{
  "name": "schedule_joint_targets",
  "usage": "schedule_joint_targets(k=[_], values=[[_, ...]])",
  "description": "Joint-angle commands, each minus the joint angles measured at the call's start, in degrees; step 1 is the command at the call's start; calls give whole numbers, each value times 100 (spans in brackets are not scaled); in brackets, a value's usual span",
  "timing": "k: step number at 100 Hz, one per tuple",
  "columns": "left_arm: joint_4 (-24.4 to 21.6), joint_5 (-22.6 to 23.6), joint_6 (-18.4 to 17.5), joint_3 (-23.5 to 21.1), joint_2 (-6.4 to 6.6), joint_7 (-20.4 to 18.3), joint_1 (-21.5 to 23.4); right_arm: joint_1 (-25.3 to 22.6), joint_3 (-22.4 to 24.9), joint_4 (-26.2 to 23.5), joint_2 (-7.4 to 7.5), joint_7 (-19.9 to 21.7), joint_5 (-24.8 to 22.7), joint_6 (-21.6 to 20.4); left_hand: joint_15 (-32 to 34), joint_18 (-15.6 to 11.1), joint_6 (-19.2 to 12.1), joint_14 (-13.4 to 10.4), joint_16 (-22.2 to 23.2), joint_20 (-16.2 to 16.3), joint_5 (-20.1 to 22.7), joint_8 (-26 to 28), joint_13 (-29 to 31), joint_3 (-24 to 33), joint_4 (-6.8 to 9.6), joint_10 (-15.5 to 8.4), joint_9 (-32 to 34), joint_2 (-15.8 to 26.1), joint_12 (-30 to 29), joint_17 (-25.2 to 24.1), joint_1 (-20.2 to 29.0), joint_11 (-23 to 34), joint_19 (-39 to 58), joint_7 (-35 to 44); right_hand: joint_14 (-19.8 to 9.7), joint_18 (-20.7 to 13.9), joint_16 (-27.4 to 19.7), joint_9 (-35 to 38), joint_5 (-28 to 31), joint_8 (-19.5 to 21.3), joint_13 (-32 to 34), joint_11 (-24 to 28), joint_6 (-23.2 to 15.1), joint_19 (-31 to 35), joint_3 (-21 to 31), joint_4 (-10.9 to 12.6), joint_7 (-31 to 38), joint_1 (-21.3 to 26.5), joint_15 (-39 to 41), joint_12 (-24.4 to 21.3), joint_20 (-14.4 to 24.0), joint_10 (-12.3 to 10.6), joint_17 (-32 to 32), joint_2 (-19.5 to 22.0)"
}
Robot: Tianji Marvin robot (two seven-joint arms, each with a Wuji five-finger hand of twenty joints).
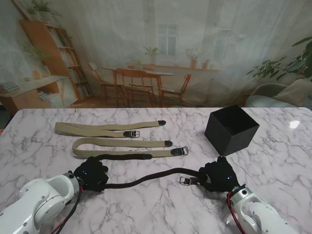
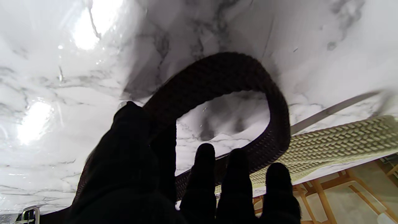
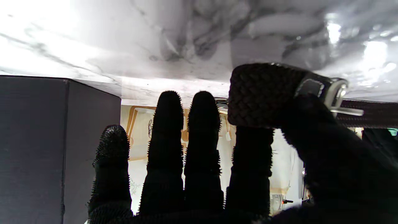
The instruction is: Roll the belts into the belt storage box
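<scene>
The dark belt (image 1: 146, 178) lay across the lower middle of the stand view, its long axis running side to side between the two hands, with a fold at its left end doubling back toward the tan belts. Its buckle (image 1: 185, 181) end was at the right hand (image 1: 218, 176), which pinched it between thumb and forefinger, the other three fingers (image 3: 168, 124) straight and spread; the wrist view showed the braid folded over the forefinger. The left hand (image 1: 91, 174) was at the belt's bend, thumb (image 2: 130, 137) pressed on the strap; whether it truly gripped I could not tell. The box (image 1: 231, 128) stood in the right centre of the frame, just beyond the right hand, so rolling would likely start from the buckle end. Two tan belts (image 1: 122, 141) lay in the upper left part of the table (image 1: 161, 214), the lower one close beside the dark belt's bend and liable to be dragged along.
</scene>
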Motion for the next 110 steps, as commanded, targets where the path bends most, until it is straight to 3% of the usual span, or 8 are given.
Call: schedule_joint_targets(k=[1,35,50,57,69,83,95,110], values=[[-7,23,-27,-27,17,-126,98,14,-47,51,-58,-37,17,3,127,37,-94,-42,81,48,237,-67,174,112,45,-38,75,-70,51,-118,291,81,152,29,-112,182,130,429,-273,188,301,337,-302,98,40,120,247,373,329,146,58,-112,51,-197],[-29,62,-22,-110,7,-15,178,245,-264,355,-11,-372,-45,-262,88,59,-85,-43,88,-40,163,-73,155,126,35,-34,43,-36,50,-173,276,59,181,84,-550,-140,313,1327,-1798,-530,806,841,-473,303,732,-7,-677,1010,350,195,-41,-717,354,-366],[-3,55,-32,-94,7,42,164,261,-276,384,-1,-387,-56,-318,73,62,-106,-41,86,-86,133,-80,131,117,26,-32,14,-17,46,-188,264,53,169,93,-532,-140,360,1381,-2498,-269,861,882,171,353,865,250,-2070,465,329,180,-159,-651,338,-335],[9,56,-40,-94,6,77,164,257,-277,377,-2,-384,-58,-309,68,59,-119,-34,84,-103,118,-83,123,119,26,-28,10,-5,45,-196,271,53,162,94,-440,-101,374,1214,-2811,-240,800,846,786,331,773,648,-2202,-95,331,287,-161,-552,267,-269],[26,44,-54,-92,6,109,162,239,-287,357,-39,-368,23,-207,78,59,-93,-38,88,-126,139,-79,146,113,23,-31,27,-17,47,-194,278,62,160,118,-315,-8,419,1054,-2956,-278,735,853,1947,300,2,672,-2240,-324,432,289,-124,-404,161,-34],[20,-7,-79,-90,10,41,156,122,-213,179,-116,-49,236,63,86,61,-101,-50,95,-148,153,-88,158,112,24,-37,30,-19,46,-203,285,62,156,135,-203,103,520,1238,-2712,-359,808,1157,2386,214,-621,702,-2341,-396,745,338,-83,-283,68,56],[27,-46,-86,-81,10,30,153,81,-195,81,-151,177,346,263,83,62,-115,-50,98,-167,143,-97,158,106,23,-33,33,-22,45,-209,282,59,146,137,-202,173,592,1367,-2328,-376,889,1393,2210,157,-737,736,-2369,-413,941,453,-70,-287,35,113],[52,-100,-102,-47,12,34,125,73,-204,-22,-167,424,431,336,78,60,-119,-51,100,-187,134,-101,155,104,22,-41,39,-13,45,-213,281,60,135,144,-182,320,640,1191,-1730,-288,770,1368,971,38,-744,709,-2235,-491,1023,518,-87,-226,-58,149]])
